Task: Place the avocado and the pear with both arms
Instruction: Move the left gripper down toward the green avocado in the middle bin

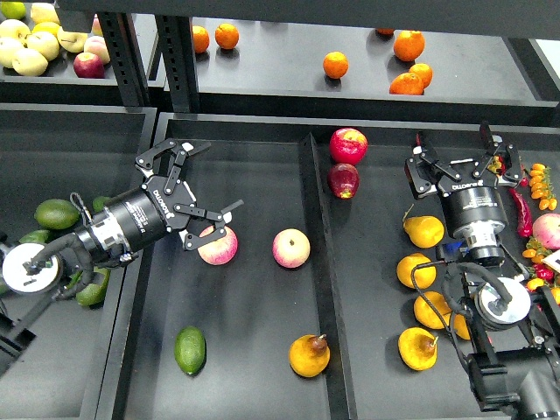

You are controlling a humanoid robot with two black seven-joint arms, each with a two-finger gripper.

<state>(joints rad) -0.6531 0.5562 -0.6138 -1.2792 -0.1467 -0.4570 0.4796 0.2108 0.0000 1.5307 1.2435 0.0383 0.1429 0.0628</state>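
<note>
Head view: avocado and pear both lie free in middle tray, near edge, avocado left of pear, well apart. Left gripper open, empty, hovering beside pink apple. Right gripper open, empty, over right tray, far from pear.

Judgement: placement looks done; retract arms upward, avoid nudging apple.

Avocado long axis runs near–far, slight tilt. Pear stem points far-right.

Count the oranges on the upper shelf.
6 oranges, all on the upper shelf: two at left, one mid-shelf, three at right. A seventh round fruit at the top edge is mostly hidden.
</note>
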